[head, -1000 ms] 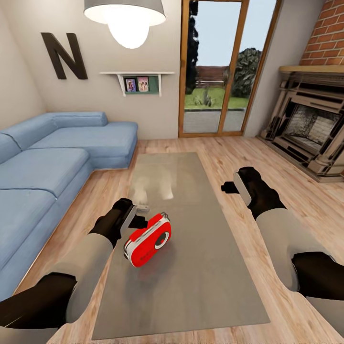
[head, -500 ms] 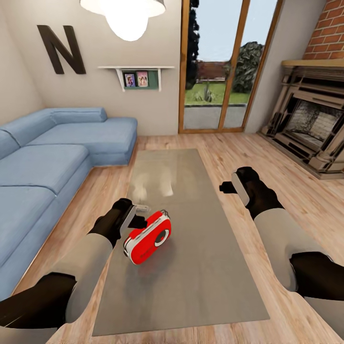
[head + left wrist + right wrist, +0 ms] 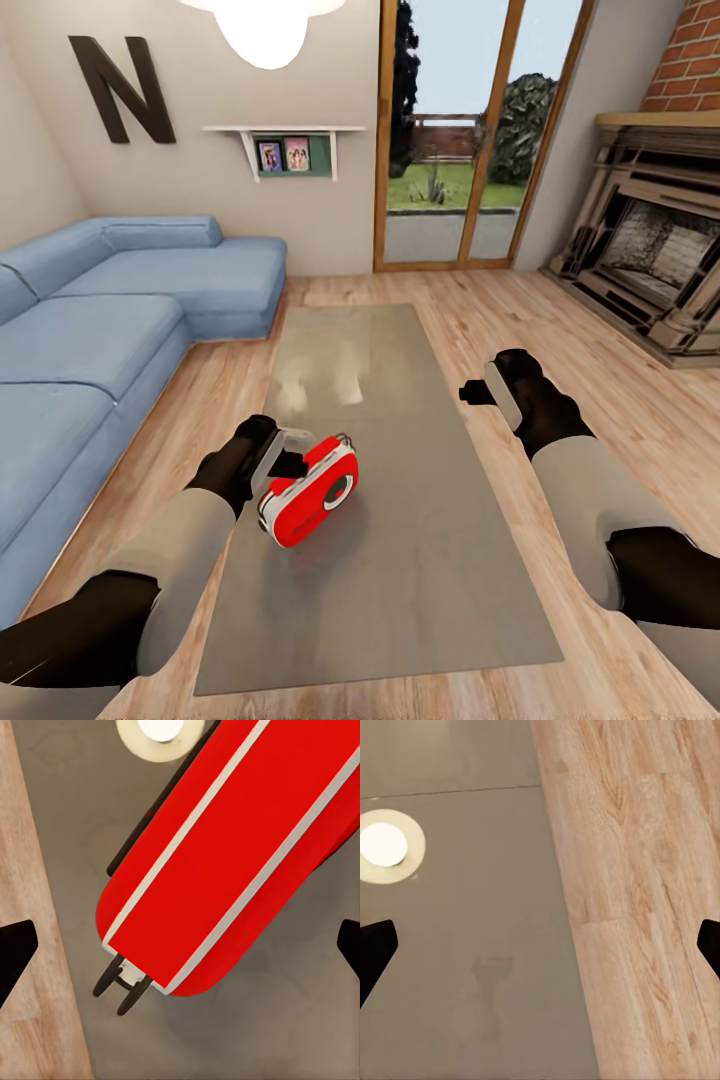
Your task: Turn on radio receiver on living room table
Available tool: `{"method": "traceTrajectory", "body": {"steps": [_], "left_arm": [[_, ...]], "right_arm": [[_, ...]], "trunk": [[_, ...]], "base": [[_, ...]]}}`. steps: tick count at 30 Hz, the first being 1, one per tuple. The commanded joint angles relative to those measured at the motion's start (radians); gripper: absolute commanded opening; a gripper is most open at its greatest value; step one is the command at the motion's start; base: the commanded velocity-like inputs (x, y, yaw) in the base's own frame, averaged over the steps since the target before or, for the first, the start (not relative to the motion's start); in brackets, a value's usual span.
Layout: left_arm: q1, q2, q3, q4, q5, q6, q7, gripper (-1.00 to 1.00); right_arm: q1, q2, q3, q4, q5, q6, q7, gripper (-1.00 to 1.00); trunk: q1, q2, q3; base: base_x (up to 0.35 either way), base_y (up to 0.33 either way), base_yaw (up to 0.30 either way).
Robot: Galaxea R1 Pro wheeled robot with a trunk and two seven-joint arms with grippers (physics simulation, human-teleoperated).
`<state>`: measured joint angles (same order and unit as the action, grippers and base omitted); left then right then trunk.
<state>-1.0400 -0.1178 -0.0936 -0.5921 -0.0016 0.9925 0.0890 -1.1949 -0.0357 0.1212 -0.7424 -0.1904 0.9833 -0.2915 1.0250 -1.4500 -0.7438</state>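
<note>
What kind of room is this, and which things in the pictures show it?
Most likely a living room in a home. A blue sectional sofa lines one side, a brick fireplace stands opposite, and a long low grey table sits between them on the wood floor, with glass doors opening to a garden.

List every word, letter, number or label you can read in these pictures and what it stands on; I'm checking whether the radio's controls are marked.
"N": a big dark letter mounted on the living room wall above the blue sofa.
Red radio receiver: no readable marking on its dial face or on its red and white casing in the left wrist view.
Framed pictures on the wall shelf: too small to read.
</note>
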Motion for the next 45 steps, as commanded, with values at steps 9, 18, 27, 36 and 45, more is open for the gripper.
{"method": "traceTrajectory", "body": {"steps": [9, 18, 27, 36, 45], "left_arm": [[0.000, 0.001, 0.000, 0.000, 0.000, 0.000, 0.000, 1.00], [0.000, 0.001, 0.000, 0.000, 0.000, 0.000, 0.000, 1.00], [0.000, 0.001, 0.000, 0.000, 0.000, 0.000, 0.000, 1.00], [0.001, 0.004, 0.000, -0.002, 0.000, 0.000, 0.000, 1.00], [0.000, 0.004, 0.000, -0.002, 0.000, 0.000, 0.000, 1.00]], "right_arm": [[0.000, 0.000, 0.000, 0.000, 0.000, 0.000, 0.000, 1.00], [0.000, 0.000, 0.000, -0.001, 0.000, 0.000, 0.000, 1.00], [0.000, 0.005, 0.000, -0.002, 0.000, 0.000, 0.000, 1.00], [0.000, 0.012, 0.000, -0.002, 0.002, 0.000, 0.000, 1.00], [0.000, 0.013, 0.000, -0.002, 0.002, 0.000, 0.000, 1.00]], "trunk": [[0.000, 0.000, -0.014], [0.000, 0.000, -0.029], [0.000, 0.000, -0.043], [0.000, 0.000, -0.058], [0.000, 0.000, -0.072]], "base": [[0.000, 0.000, 0.000], [0.000, 0.000, 0.000], [0.000, 0.000, 0.000], [0.000, 0.000, 0.000], [0.000, 0.000, 0.000]]}}
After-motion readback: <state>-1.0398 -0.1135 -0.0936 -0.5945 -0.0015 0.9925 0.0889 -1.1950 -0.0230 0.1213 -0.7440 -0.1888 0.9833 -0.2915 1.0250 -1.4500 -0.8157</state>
